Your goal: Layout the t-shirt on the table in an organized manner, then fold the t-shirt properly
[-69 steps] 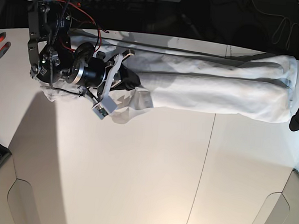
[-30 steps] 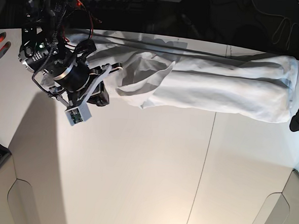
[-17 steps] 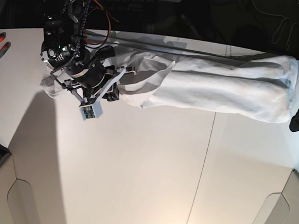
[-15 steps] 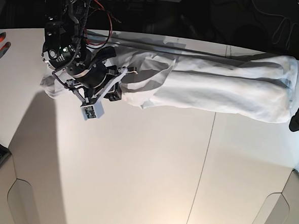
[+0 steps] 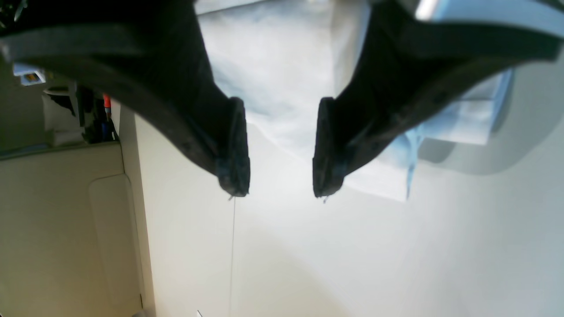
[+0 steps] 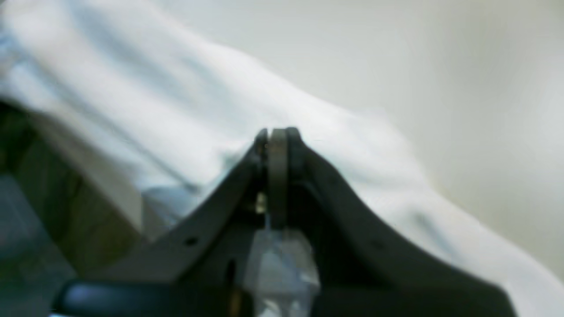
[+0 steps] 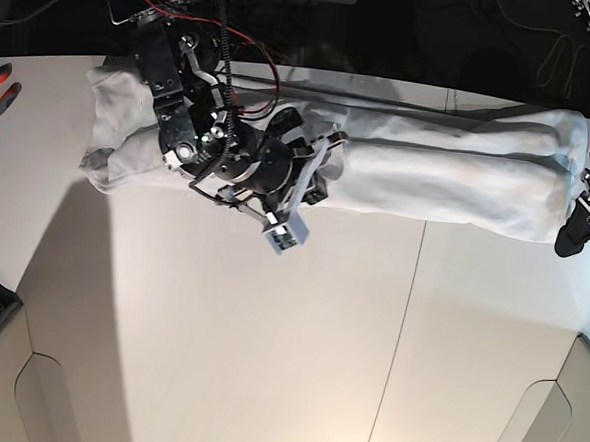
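Base view: t-shirt (image 7: 448, 175) lies as a long band at 12 o'clock on the counter (image 7: 266, 360). Right tool (image 6: 276, 134), pinched shut, is mid-fold; left tool (image 5: 276, 154) gapes empty. Next, probably lay the end flat.

Bright glare, blurred wrist views

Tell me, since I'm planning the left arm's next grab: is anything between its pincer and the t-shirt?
Nothing visible. The left pincer hangs open beside the end of the t-shirt, with only bare table between its fingertips and the cloth edge. The right pincer is shut, over the shirt's other half.
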You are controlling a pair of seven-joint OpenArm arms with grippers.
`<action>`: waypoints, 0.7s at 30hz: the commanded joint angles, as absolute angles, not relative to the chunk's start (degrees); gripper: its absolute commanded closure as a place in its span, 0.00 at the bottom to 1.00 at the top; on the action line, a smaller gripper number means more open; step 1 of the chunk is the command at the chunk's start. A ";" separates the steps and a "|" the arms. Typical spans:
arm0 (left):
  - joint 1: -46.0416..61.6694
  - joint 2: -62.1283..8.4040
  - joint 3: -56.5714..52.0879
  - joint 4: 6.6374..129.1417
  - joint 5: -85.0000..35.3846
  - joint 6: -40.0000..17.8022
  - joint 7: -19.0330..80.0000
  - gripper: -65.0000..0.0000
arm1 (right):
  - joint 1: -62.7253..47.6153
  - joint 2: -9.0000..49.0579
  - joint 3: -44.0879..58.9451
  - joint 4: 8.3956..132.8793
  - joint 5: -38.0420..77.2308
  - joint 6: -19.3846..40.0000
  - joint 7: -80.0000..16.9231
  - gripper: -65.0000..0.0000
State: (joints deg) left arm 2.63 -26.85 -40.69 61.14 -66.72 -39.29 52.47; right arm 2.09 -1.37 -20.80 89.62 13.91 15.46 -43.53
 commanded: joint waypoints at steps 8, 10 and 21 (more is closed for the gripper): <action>1.89 -28.12 -41.06 62.15 -68.29 -40.00 51.44 0.58 | 5.39 -5.50 -30.26 90.24 14.74 18.46 -40.95 1.00; 1.91 -28.25 -41.06 62.15 -68.29 -40.00 51.24 0.58 | 6.37 -5.61 -31.59 90.26 14.00 18.46 -41.36 1.00; 2.68 -29.04 -49.36 62.15 -66.70 -40.00 50.81 0.53 | 3.09 -3.31 -29.65 96.33 8.05 18.26 -50.00 1.00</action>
